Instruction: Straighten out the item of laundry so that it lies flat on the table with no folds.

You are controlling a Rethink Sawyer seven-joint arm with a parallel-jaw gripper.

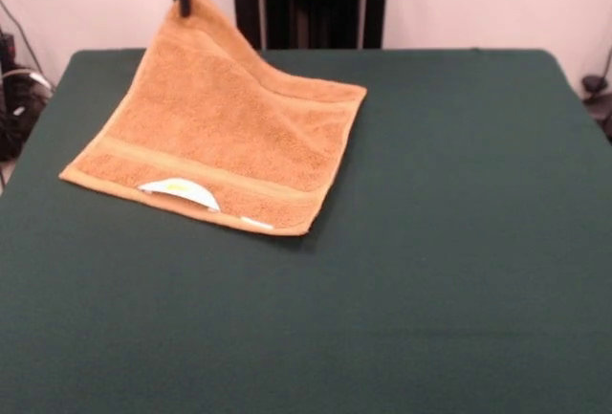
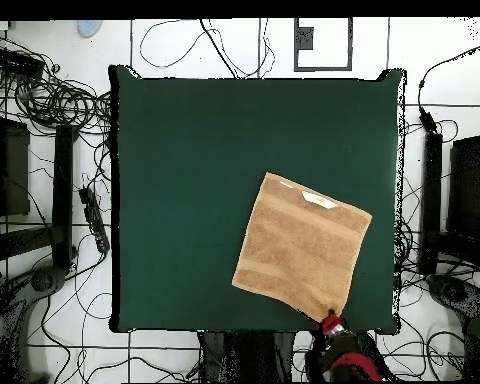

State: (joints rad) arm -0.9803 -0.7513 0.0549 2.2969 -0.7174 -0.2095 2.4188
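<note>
The orange-tan towel lies on the dark green table at its far left in the front view. Its far corner is lifted off the table, held up by my gripper, which comes down from the top edge and is shut on that corner. The rest of the towel rests spread on the table, with a woven band and a curled white label at its near edge. In the overhead view the towel lies at the table's lower right, and my gripper pinches its bottom corner near the table edge.
The robot's black pedestal stands behind the table's far edge. Cables and dark equipment lie on the floor around the table. The towel's held corner is close to the table's edge on the robot's side.
</note>
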